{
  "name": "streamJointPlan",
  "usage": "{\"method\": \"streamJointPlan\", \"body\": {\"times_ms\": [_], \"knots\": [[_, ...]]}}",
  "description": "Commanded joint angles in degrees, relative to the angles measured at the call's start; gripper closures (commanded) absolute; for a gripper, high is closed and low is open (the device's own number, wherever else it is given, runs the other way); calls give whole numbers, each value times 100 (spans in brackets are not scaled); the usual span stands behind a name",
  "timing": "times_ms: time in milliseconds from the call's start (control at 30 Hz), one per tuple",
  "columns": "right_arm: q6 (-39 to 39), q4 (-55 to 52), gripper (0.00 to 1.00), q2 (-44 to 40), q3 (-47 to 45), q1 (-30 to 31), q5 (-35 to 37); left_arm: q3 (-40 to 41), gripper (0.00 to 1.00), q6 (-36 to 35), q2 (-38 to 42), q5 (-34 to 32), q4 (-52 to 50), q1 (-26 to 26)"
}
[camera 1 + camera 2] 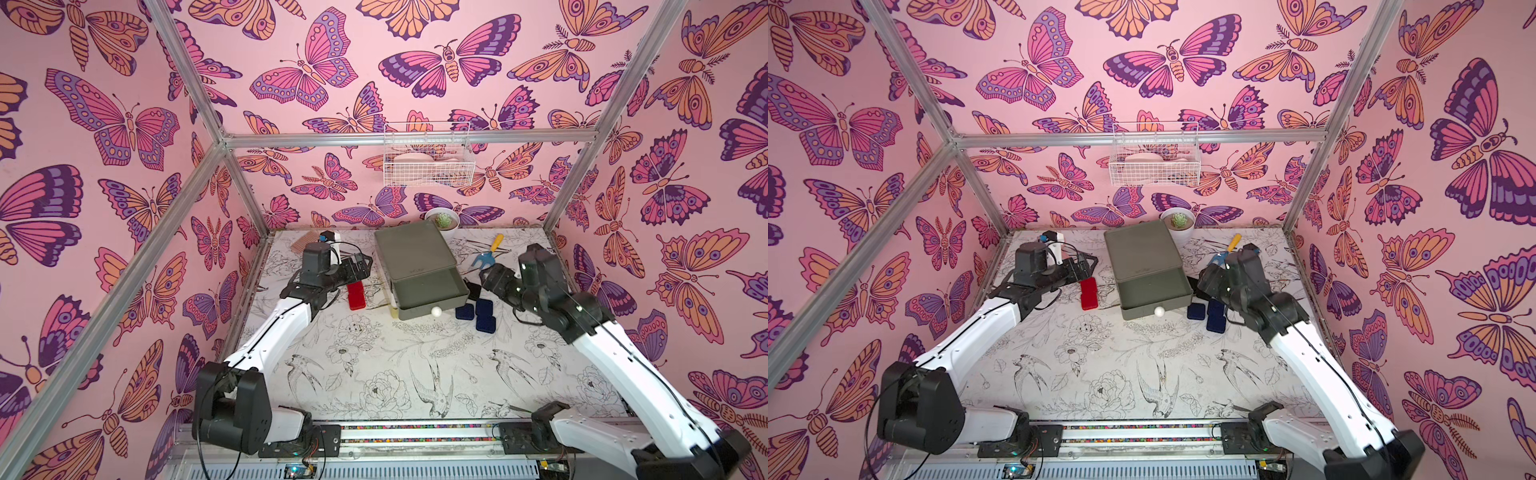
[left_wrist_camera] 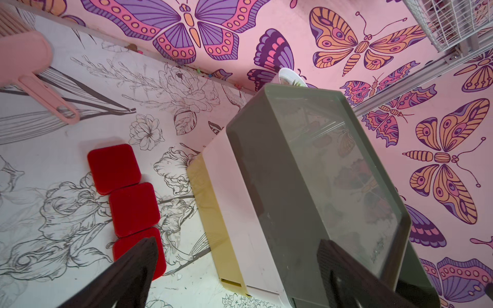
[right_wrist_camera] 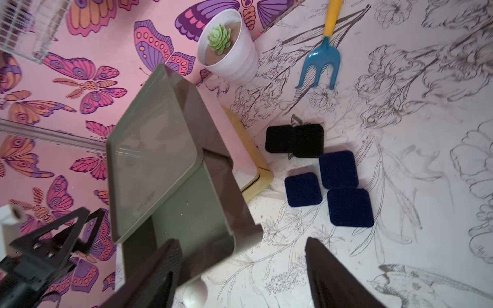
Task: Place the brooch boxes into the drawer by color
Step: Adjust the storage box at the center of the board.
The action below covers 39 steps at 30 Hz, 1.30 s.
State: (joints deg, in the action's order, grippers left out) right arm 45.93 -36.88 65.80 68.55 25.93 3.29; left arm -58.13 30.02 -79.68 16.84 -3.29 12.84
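The drawer [image 1: 415,253] stands at mid-table. Its grey-green top tier [image 1: 430,291] is pulled out and looks empty, with its white knob [image 1: 435,311] at the front. Three red brooch boxes [image 2: 113,168] [image 2: 134,209] [image 2: 125,244] lie in a row left of it. Three navy boxes [image 3: 302,189] [image 3: 338,169] [image 3: 349,208] and two black ones [image 3: 280,138] [image 3: 308,140] lie on its right. My left gripper [image 2: 237,244] hovers open above the red row beside the chest. My right gripper [image 3: 241,241] is open near the pulled-out tier's front right corner, holding nothing.
A white pot with a succulent [image 1: 442,220] stands behind the chest. A blue-and-yellow toy fork [image 1: 488,253] lies at the back right. A white wire basket [image 1: 428,158] hangs on the back wall. A pink brush [image 2: 26,61] lies at the back left.
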Motion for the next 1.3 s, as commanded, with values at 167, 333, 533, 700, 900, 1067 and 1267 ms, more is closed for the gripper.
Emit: {"method": "streamJointPlan", "body": {"times_ms": [167,333,533,700,900,1067,1267], "knots": [[-1288,-143,21,1770,1248,-708,-928,-264,0,834,-486,-126,-157,217],[-1501,56,23,2593,1457,-982,-1344,-448,2,1062,-734,-254,-358,211],[-1691,164,28,3343,1868,-1029,-1921,-703,4,1218,-1095,-46,-376,266],[-1597,253,33,3712,2175,-958,-2319,-904,4,1225,-1305,-85,-382,329],[-1601,281,33,3824,2316,-587,-2371,-1196,4,1185,-1575,-63,-377,338],[-1414,497,33,3815,2214,-335,-2423,-1508,4,1060,-1842,-93,-458,329],[-1183,682,33,3943,2299,17,-2473,-1925,3,923,-2178,-9,-547,329]]}}
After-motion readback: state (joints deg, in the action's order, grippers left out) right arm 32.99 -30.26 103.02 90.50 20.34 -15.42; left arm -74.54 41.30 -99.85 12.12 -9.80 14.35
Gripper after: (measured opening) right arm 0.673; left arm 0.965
